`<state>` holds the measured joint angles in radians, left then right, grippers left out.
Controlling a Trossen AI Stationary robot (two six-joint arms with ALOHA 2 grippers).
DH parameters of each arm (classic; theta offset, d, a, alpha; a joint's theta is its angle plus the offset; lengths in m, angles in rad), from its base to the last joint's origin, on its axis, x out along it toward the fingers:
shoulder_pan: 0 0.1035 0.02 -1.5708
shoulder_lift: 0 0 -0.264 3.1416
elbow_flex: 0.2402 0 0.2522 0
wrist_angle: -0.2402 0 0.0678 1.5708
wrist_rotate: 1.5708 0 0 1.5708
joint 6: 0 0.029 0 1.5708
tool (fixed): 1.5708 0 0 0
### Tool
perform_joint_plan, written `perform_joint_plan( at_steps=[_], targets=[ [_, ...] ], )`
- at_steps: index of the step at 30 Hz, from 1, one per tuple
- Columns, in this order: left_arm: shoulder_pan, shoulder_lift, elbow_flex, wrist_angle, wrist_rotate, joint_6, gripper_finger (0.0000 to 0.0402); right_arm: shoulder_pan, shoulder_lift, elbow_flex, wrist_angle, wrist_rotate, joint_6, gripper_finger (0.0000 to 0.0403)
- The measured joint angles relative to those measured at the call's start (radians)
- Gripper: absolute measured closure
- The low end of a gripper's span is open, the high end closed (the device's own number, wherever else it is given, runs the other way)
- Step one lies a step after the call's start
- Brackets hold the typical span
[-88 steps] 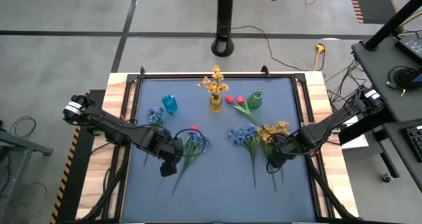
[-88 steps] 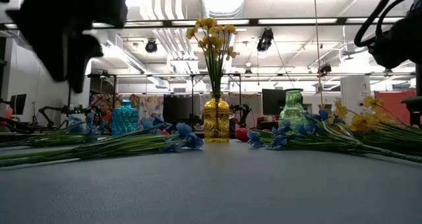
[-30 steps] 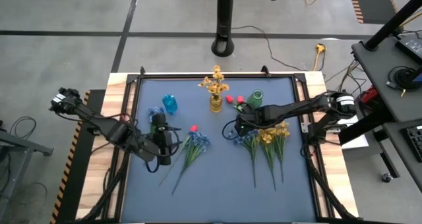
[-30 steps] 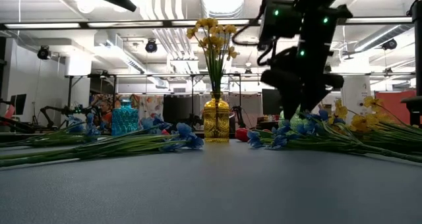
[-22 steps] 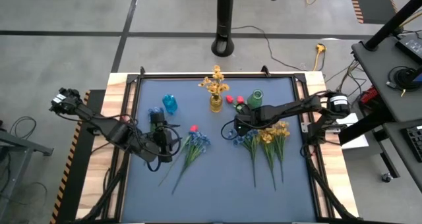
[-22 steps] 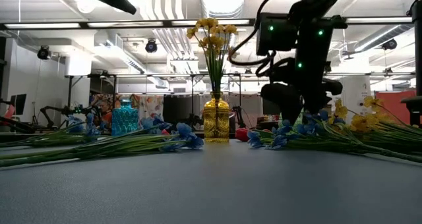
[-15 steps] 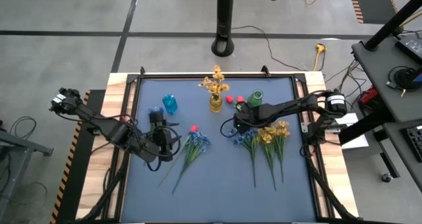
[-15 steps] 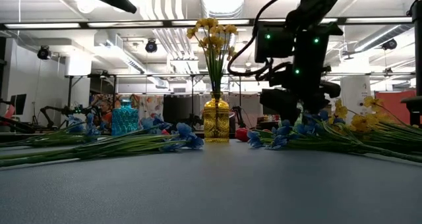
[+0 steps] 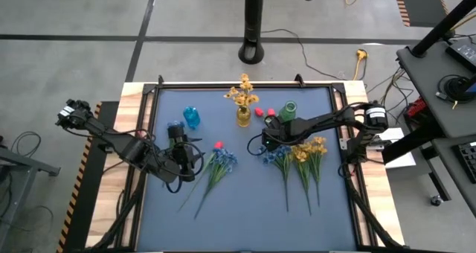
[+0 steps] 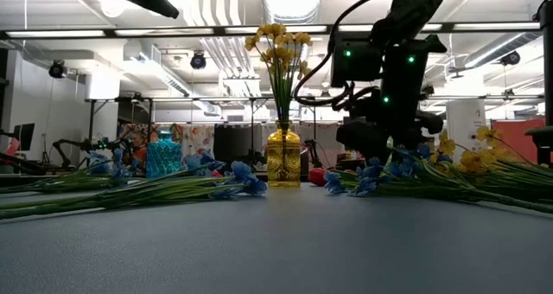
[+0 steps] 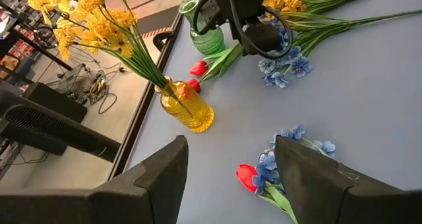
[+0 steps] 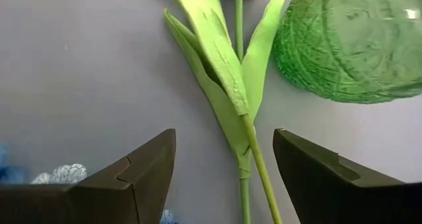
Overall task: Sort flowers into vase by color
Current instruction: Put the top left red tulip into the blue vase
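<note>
Green leaves of a red tulip sprig (image 12: 227, 72) lay flat on the blue-grey counter (image 9: 245, 208), directly between the spread fingers (image 12: 128, 178) of the right end effector (image 9: 266, 142), which was released and hung low over the stem without touching it. That sprig rested just beside the green vase (image 12: 356, 43), toward the far edge of the counter, its red bud (image 9: 271, 112) lying near the vase's base. Closer to the right edge lay a loose bunch of blue sprigs (image 9: 277, 155) and yellow sprigs (image 9: 309, 149), their stems pointing toward the near edge. A yellow vase (image 9: 243, 117) stood upright at the middle of the far edge and held yellow blossoms (image 9: 242, 93). A blue vase (image 9: 192, 117) stood toward the far left corner. The left end effector (image 9: 178, 145) hung over the left half of the counter, fingers (image 11: 310, 178) apart and holding nothing, beside another bunch of blue sprigs (image 9: 219, 160) and a single red bud (image 9: 219, 144).
</note>
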<state>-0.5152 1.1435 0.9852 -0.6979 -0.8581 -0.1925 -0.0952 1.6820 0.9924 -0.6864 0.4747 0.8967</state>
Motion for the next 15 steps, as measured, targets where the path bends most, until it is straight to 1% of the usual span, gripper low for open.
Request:
perform_joint_plan(
  at_steps=[7,11,15],
  targets=[
    [0.000,0.000,0.000,0.000,0.000,0.000,0.0193,-0.007,0.021,0.000,0.012,0.018,-0.010,0.0161],
    [0.000,0.000,0.000,0.000,0.000,0.000,0.0193,-0.015,0.024,0.000,0.012,0.023,-0.018,0.0179],
    [0.000,0.000,0.000,0.000,0.000,0.000,0.0193,-0.017,0.024,0.000,0.013,0.023,-0.026,0.0206]
  ],
)
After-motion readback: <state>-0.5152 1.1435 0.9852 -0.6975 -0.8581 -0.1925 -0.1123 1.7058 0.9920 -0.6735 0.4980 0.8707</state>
